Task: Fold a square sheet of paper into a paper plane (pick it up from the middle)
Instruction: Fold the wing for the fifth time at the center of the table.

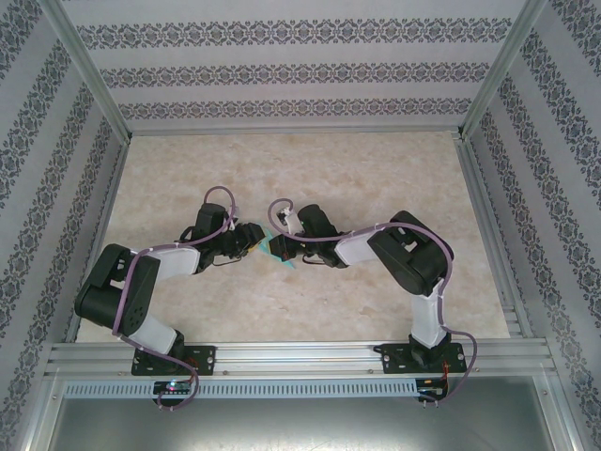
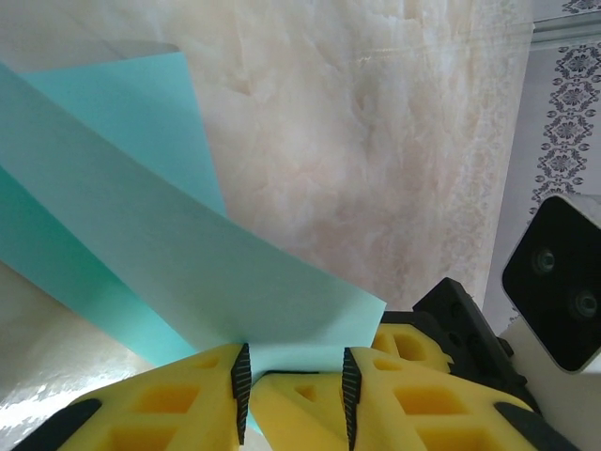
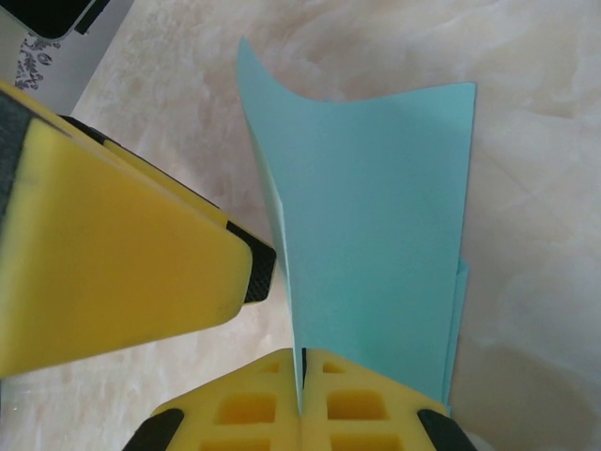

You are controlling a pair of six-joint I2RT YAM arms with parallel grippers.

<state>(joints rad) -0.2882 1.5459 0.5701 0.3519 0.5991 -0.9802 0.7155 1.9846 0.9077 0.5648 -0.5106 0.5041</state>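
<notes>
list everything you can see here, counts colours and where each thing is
sheet of paper: one, turquoise, partly folded, curving up between the two grippers at mid-table
table: one, beige marbled top, under the arms
enclosure walls: three sides, white with grey patterned bands, around the table
metal rail: silver, along the near edge, carrying both arm bases
left arm: one, black and white, reaching in from the left
right arm: one, black and white, reaching in from the right
left gripper: yellow fingers, jaws apart, paper edge in the gap
right gripper: yellow fingers, shut on the paper's edge
</notes>
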